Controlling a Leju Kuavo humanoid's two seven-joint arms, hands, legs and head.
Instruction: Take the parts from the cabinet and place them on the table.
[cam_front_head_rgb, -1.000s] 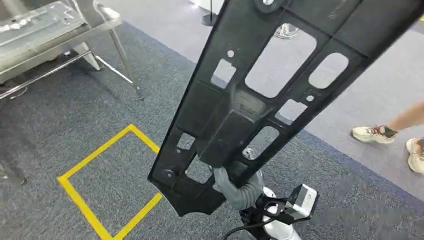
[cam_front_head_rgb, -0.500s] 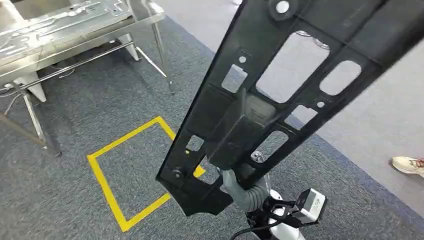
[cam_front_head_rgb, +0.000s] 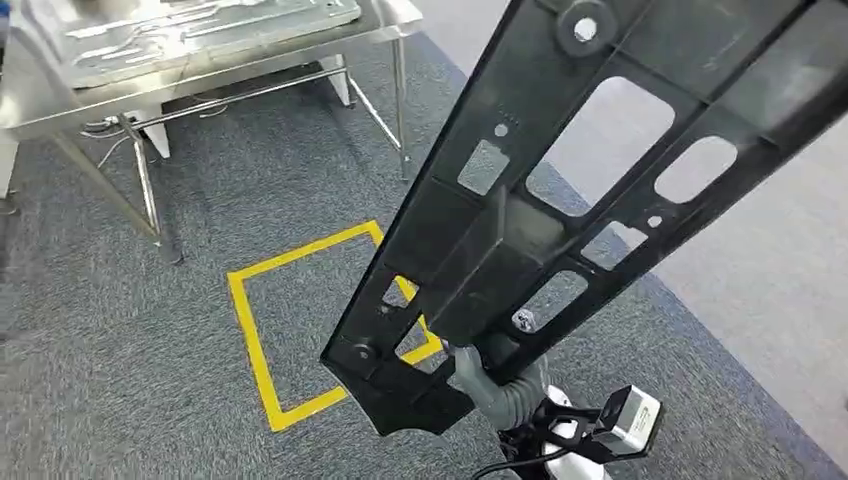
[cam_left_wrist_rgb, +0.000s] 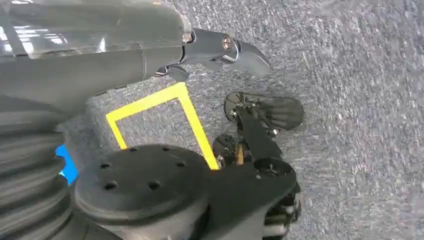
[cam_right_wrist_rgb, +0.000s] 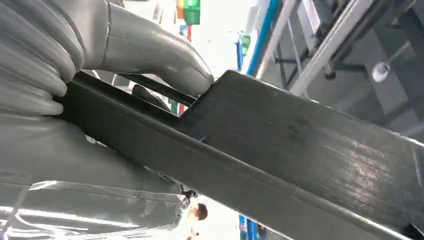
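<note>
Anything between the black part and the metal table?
Nothing visible. The right hand grips the black part; the metal table stands ahead to the left, with just carpet and the yellow floor square in between.

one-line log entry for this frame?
phase: carrying | right hand: grips long black perforated plastic panel | left hand: empty | steel table: ahead

Head view: high, looking down past the black part (cam_front_head_rgb: 560, 210) onto carpet and yellow tape square (cam_front_head_rgb: 300, 330). Left wrist: floorward, sharing that square (cam_left_wrist_rgb: 165, 120). Right wrist: close against the part (cam_right_wrist_rgb: 280, 165).
</note>
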